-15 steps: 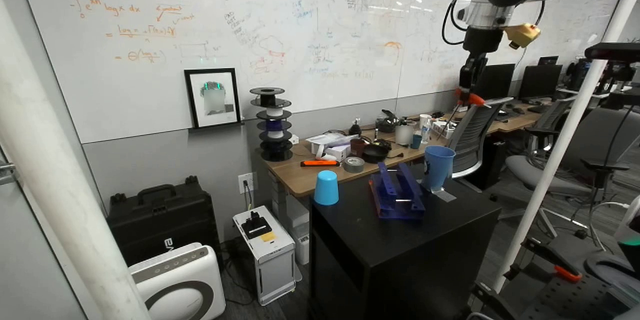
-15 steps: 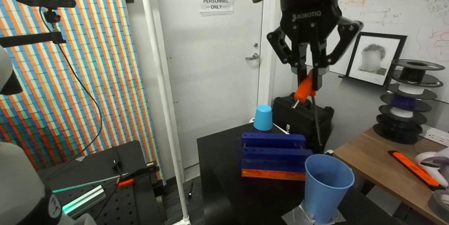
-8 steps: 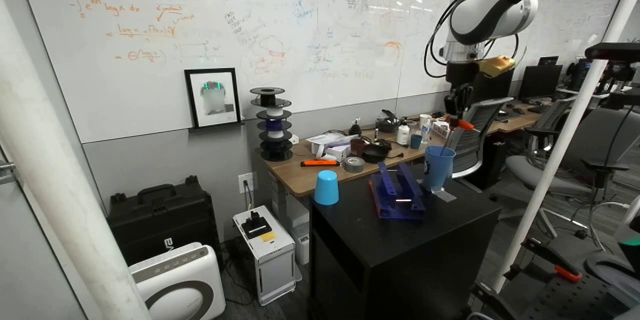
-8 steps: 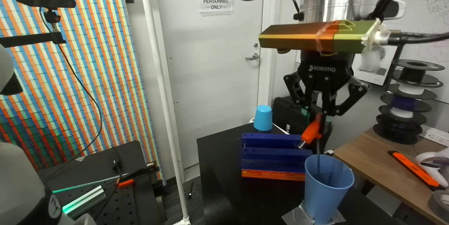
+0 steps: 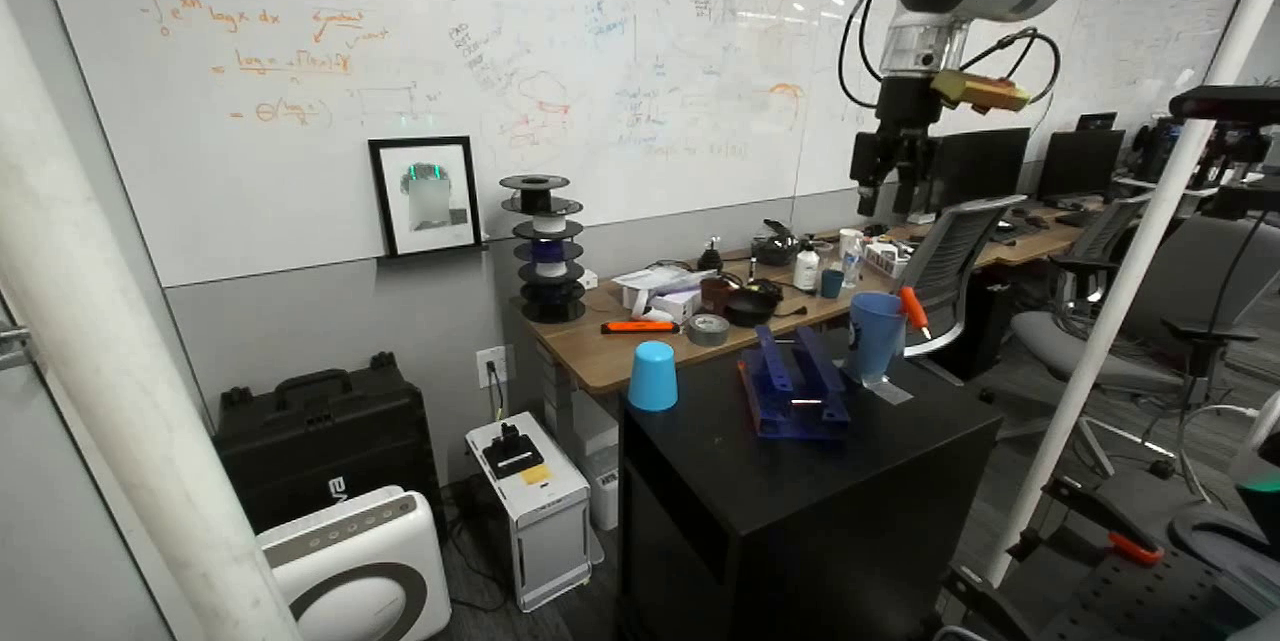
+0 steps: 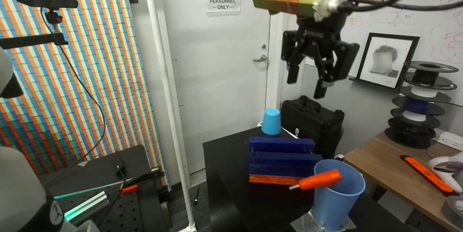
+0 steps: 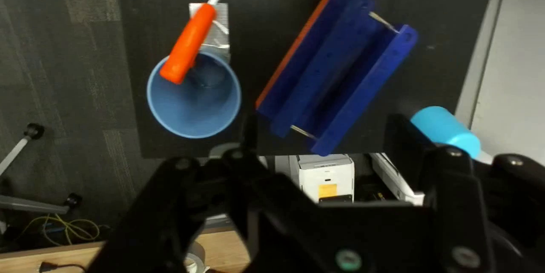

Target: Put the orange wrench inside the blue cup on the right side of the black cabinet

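See orange wrench [image 6: 320,180] slung across rim of blue cup [image 6: 334,206], partly outside, probably hooked there by hidden end inside (can't really tell). Spot tape [image 6: 303,223] at cup's foot on black tabletop [image 6: 231,159], guessing anti-tip. Note tool [image 6: 306,84] spread wide above, gripping nothing.

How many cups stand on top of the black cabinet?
2. The blue cup stands upright beside the dark blue rack; the cyan cup sits upside down on the rack's opposite side. None seems hidden there.
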You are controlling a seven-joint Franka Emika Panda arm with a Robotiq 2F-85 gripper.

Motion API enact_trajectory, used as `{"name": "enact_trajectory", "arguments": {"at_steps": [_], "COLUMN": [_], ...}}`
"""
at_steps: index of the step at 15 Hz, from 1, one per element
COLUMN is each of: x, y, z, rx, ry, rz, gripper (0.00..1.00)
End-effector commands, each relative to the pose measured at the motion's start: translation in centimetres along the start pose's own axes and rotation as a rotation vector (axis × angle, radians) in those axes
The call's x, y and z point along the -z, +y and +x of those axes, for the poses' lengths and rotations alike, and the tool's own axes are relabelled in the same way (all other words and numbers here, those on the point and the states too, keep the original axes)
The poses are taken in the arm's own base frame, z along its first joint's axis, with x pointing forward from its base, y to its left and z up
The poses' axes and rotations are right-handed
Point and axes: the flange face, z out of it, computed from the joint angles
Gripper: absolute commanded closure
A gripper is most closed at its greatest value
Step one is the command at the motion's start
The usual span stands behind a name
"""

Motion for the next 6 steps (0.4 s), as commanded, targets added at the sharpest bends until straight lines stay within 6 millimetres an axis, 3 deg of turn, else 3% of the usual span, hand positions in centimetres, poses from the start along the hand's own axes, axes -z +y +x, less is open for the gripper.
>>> {"name": "enact_trajectory", "arguments": {"at_steps": [1, 3, 5, 6], "x": [4.3, 5.1, 4.4, 4.7], "y": [-4.9, -7.0, -7.9, -7.3], "z": [-3.9, -5.2, -6.0, -4.7], "rx": [-0.15, -0.255, -0.366, -0.275], "ry": [0.038, 0.035, 0.029, 0.025], "rz": [0.122, 0.166, 0.177, 0.149], "gripper": [0.0, 0.0, 0.0, 0.0]}}
